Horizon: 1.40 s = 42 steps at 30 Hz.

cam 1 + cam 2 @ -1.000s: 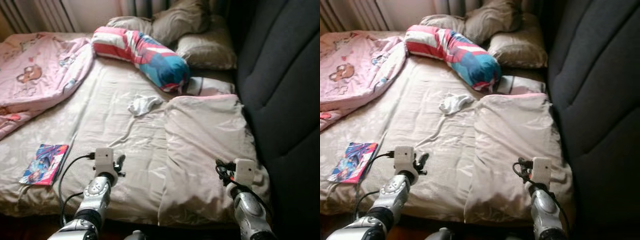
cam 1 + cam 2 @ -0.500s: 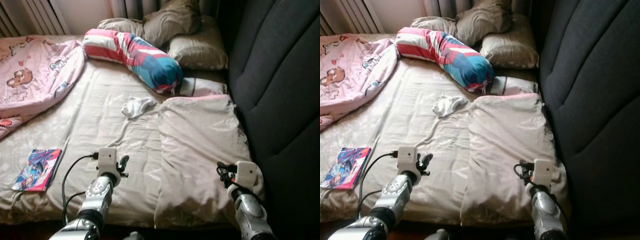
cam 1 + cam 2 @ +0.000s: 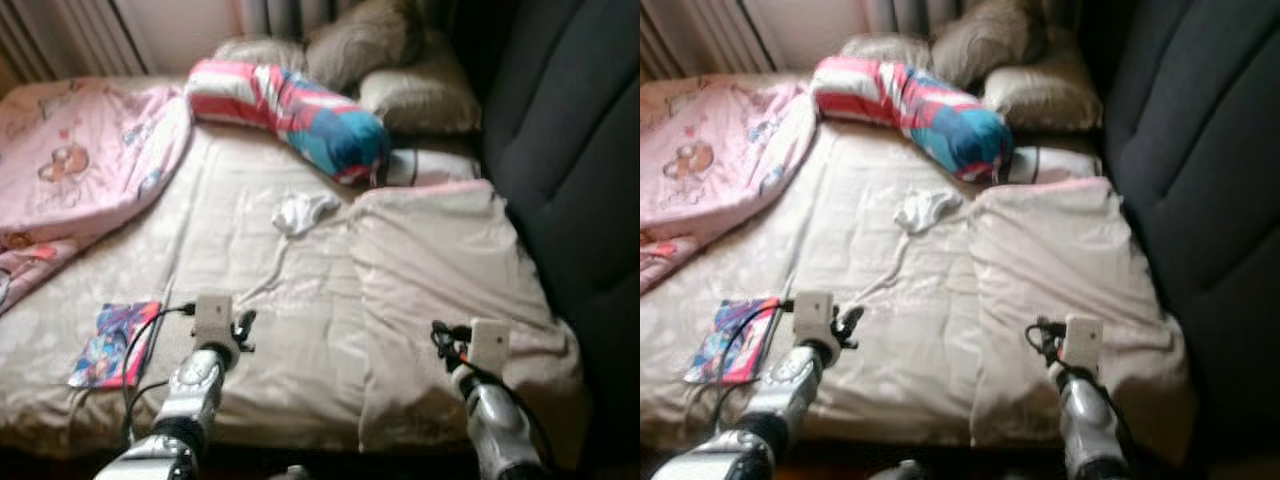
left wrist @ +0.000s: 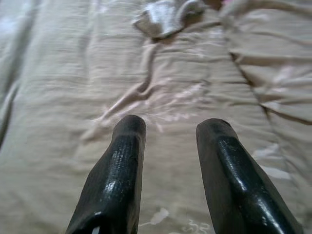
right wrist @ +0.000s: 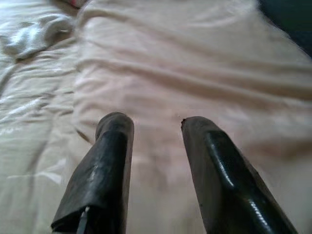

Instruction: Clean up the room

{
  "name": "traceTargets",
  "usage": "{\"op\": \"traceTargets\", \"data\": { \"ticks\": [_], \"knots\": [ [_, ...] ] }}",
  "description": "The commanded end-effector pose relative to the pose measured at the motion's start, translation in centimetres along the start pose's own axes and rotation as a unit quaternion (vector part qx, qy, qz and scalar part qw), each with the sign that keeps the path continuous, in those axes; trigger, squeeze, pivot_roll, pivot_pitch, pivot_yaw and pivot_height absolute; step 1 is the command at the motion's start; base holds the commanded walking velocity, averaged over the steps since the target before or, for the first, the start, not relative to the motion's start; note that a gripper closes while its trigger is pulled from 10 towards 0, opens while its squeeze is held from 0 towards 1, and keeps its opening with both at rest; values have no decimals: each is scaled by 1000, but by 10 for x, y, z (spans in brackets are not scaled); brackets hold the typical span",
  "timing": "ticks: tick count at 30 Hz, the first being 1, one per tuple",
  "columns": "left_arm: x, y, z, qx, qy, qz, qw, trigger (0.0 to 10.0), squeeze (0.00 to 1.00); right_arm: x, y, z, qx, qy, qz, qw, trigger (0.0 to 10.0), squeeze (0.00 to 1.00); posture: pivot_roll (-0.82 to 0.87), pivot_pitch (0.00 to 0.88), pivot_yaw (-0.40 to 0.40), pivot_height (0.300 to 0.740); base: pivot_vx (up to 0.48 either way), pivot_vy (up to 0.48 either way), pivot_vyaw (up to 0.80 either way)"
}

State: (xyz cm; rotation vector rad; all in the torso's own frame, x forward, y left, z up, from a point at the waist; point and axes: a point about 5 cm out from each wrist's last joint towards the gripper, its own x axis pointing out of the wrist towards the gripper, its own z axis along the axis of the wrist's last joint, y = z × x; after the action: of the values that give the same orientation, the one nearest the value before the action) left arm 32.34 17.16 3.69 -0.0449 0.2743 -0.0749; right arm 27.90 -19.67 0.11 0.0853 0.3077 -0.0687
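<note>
A wide bed point(image 3: 250, 270) under a creased beige sheet takes up most of the room. A dark padded headboard point(image 3: 570, 150) rises along its right side. Pale curtains point(image 3: 60, 35) hang behind, with soft daylight falling in.

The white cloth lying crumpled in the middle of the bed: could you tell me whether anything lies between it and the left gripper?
Nothing visible does. Only bare, wrinkled sheet lies between the open left gripper and the white cloth. The folded blanket sits off to the right.
</note>
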Motion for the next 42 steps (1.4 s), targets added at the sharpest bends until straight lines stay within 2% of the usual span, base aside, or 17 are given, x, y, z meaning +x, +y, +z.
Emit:
{"op": "traceTargets", "data": {
  "ticks": [1, 10, 20, 25, 42],
  "knots": [
    [-3, 8, -4, 3, 9, 10, 1000, 10000, 0, 1, 5, -1, 6, 2, 4, 1000, 10000, 0, -93, 166, 39, 740, 0, 368, 0],
    [-2, 7, -2, 1, 6, 7, 1000, 10000, 0, 0, 5, -3, 10, 5, 1, 1000, 10000, 0, -88, 177, 46, 740, 0, 0, 0],
    [-1, 7, -1, 1, 6, 5, 1000, 10000, 0, 0, 7, -4, 3, 6, 4, 1000, 10000, 0, -85, 180, 48, 740, 0, 470, 0],
    [-1, 6, 0, 0, 5, 4, 1000, 10000, 0, 0, 8, -3, 2, 3, 5, 1000, 10000, 0, -83, 180, 47, 740, 0, 480, 736],
    [1, 5, 2, -2, 3, 6, 1000, 10000, 0, 1, 6, -1, 13, 4, 1, 1000, 10000, 0, -81, 176, 42, 740, 0, 480, 0]
  ]
}}
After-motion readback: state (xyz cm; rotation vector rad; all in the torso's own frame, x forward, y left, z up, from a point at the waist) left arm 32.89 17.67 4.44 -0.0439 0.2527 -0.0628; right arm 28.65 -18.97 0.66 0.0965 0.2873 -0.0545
